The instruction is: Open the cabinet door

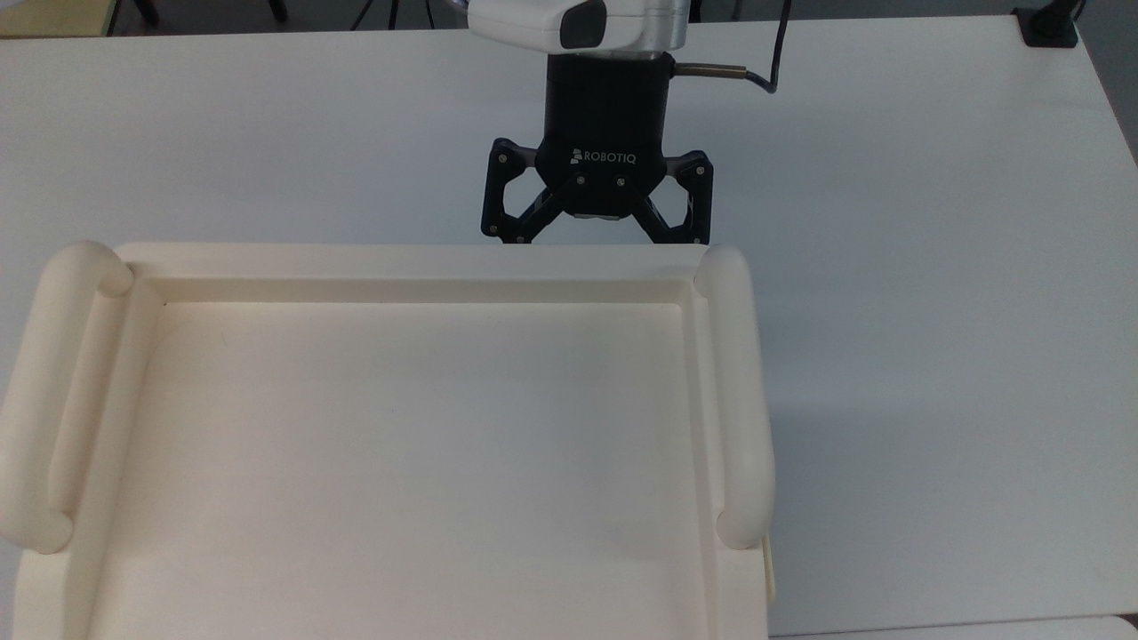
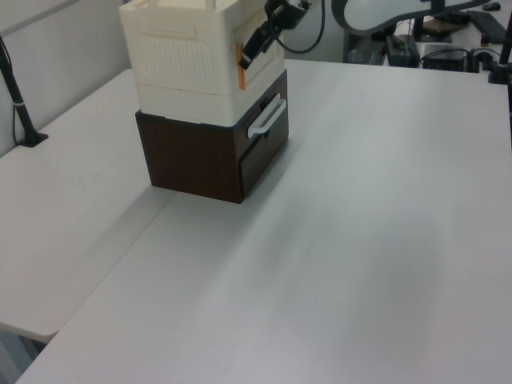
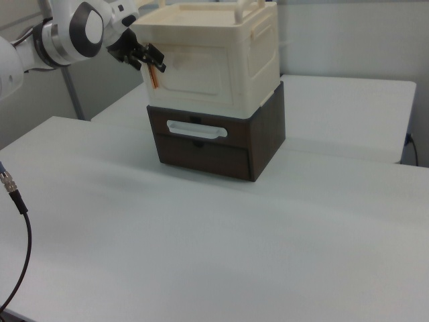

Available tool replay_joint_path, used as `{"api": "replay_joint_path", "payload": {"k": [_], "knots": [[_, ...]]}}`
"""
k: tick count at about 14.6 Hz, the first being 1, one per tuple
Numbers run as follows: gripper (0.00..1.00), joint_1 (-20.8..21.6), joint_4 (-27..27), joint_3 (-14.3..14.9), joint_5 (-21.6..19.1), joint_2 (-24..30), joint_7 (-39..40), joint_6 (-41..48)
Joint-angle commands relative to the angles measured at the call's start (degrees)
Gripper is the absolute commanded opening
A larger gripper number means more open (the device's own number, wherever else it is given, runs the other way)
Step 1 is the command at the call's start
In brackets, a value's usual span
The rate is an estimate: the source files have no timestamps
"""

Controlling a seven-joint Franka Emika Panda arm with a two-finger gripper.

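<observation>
a: where's the large cream plastic cabinet (image 3: 214, 60) sitting?

b: upper middle of the right view, stacked on a dark brown wooden drawer unit (image 3: 218, 144) with a pale bar handle (image 3: 194, 129). its thin cream door panel (image 3: 194, 80) is the front face, shut flush by the look of it, with a small orange tab (image 3: 155, 78) at the panel's left edge.

a: and the black two-finger gripper (image 3: 149, 57)?

b: at the upper left of the right view, right by that orange tab. in the top view it hangs at the upper middle, its fingertips hidden behind the cabinet's far rim. the linkages look spread wide there, so i judge it open with nothing in it, though the tips themselves aren't visible.

a: so the step in hand?

b: getting hold of the tab edge, i'd say. to do it well: line the fingers either side of the tab, close firmly, then pull along the door's swing arc, not straight out, so the stacked cabinet doesn't slide on the drawer unit.
</observation>
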State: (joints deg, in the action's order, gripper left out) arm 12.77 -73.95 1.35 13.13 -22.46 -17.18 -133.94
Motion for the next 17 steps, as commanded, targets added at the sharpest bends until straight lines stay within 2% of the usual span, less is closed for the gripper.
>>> {"api": "replay_joint_path", "payload": {"k": [1, 3, 4, 7, 10, 13, 17], "knots": [[0.75, 0.7, 1.0, 0.5, 2.8, -1.6, -1.6, -3.1], [0.65, 0.7, 1.0, 0.5, 2.8, -1.6, -1.6, -3.1], [0.53, 0.7, 0.9, 0.4, 2.8, -1.5, -1.6, -2.8], [0.36, 0.7, 0.6, 0.4, 2.7, -1.4, -1.5, -2.1], [0.14, 0.7, 0.5, 0.3, 2.7, -1.3, -1.5, 0.0], [0.09, 0.7, 0.4, 0.3, 2.6, -0.8, -1.5, 2.1], [0.07, 0.9, -0.5, 0.1, 2.0, 1.2, -1.2, 7.9]]}}
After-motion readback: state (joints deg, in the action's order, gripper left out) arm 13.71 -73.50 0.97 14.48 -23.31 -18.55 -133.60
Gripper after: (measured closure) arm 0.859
